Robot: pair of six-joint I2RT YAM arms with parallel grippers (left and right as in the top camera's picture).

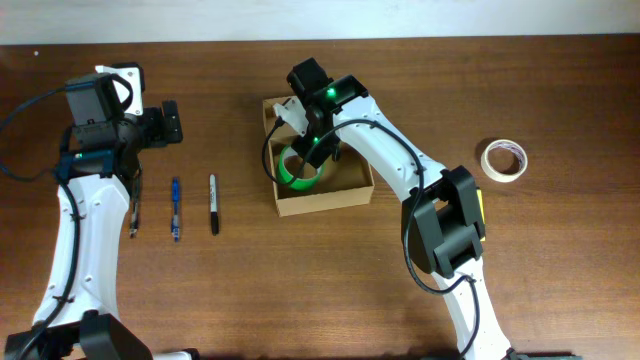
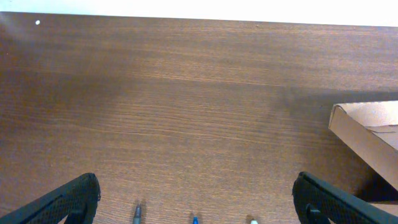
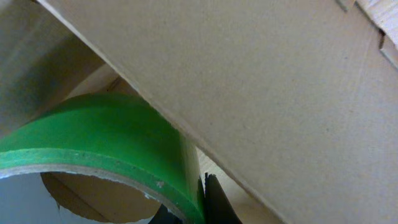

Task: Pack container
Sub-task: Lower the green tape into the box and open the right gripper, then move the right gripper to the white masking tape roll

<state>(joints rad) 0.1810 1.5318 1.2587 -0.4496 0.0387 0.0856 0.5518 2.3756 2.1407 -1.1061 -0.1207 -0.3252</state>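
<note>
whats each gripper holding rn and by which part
The right gripper pinches the green tape roll by its wall, a finger on either side, down inside the container. The left gripper is open and holds nothing.

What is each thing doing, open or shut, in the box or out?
container: open
green tape roll: inside the container, tilted, gripped
right gripper: shut on the green tape roll
left gripper: open, empty
white tape roll: flat on the table
blue pen: lying on the table
black marker: lying on the table
dark pen: lying on the table
</note>
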